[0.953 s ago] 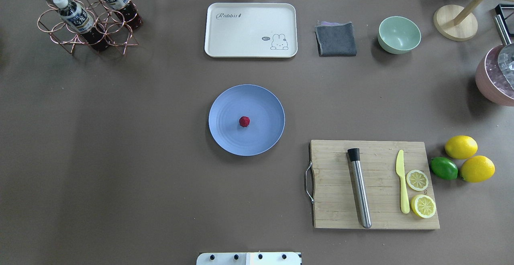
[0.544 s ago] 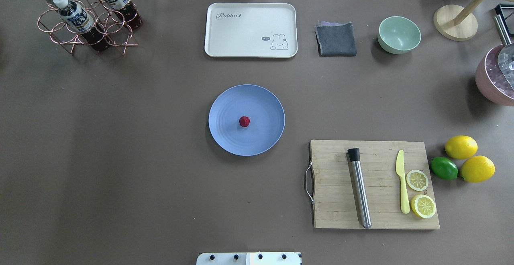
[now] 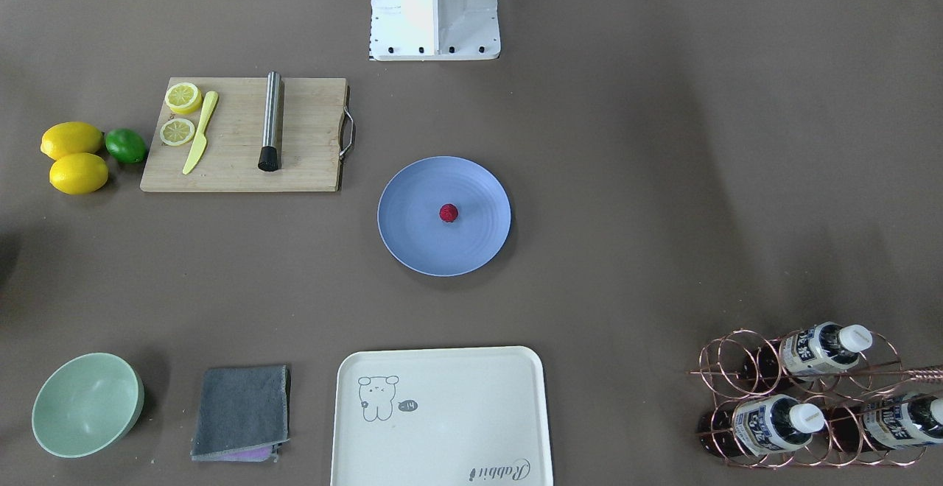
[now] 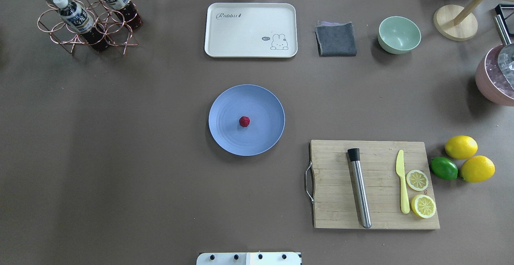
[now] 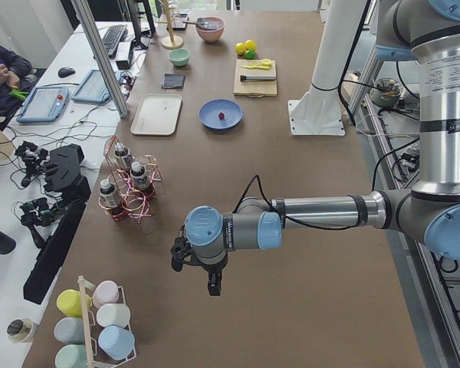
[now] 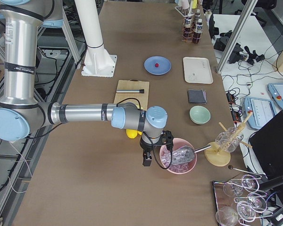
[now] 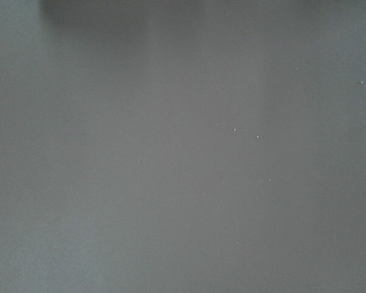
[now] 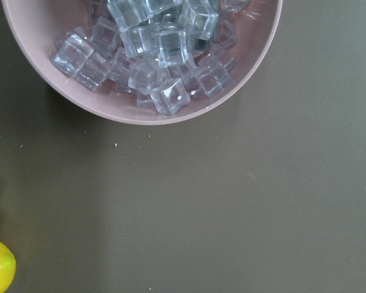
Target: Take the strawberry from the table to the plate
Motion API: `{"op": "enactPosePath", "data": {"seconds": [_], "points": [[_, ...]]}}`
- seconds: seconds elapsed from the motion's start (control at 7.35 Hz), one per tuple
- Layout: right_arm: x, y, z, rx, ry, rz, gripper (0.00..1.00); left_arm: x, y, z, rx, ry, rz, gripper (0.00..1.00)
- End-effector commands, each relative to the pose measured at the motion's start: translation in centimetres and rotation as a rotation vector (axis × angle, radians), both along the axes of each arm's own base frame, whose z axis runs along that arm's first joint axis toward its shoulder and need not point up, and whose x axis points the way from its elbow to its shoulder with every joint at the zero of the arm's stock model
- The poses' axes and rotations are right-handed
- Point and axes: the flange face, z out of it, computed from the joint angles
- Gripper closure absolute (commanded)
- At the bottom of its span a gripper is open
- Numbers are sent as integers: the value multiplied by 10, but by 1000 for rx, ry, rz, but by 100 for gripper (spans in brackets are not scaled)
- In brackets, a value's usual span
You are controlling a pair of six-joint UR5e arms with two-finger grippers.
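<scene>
A small dark-red strawberry (image 4: pixel 244 121) lies near the middle of the round blue plate (image 4: pixel 267 104), which rests on the brown table (image 4: pixel 120 144). The front-facing view shows the same strawberry (image 3: pixel 449 213) on the plate (image 3: pixel 412 239). No gripper appears in the overhead or front-facing views. My left gripper (image 5: pixel 199 274) hangs over the table's left end, far from the plate, seen only in the exterior left view. My right gripper (image 6: pixel 153 155) hovers beside a pink bowl of ice at the table's right end, seen only in the exterior right view. Whether either is open or shut, I cannot tell.
A wooden cutting board (image 4: pixel 333 200) with a steel muddler, a yellow knife and lemon slices sits right of the plate. Lemons and a lime (image 4: pixel 443 168) lie beside it. A cream tray (image 4: pixel 250 30), grey cloth, mint bowl (image 4: pixel 398 34) and bottle rack (image 4: pixel 86 18) line the far edge.
</scene>
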Motion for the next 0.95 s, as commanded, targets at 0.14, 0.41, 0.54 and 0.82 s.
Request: {"op": "enactPosePath", "data": {"seconds": [0.14,0.41,0.54,0.82], "points": [[-1,-2,-6,12,-7,1,0,-1,3,2,-8,-2,-4,2],[-2,-2,-7,13,-24,1,0,-1,8,6,-16,-2,-5,2],[-2,-3,-8,24,-26,1,0,-1,8,7,-17,-2,-5,2],[-3,-4,-9,50,-41,3,0,-1,7,6,-13,-3,-1,2]]}}
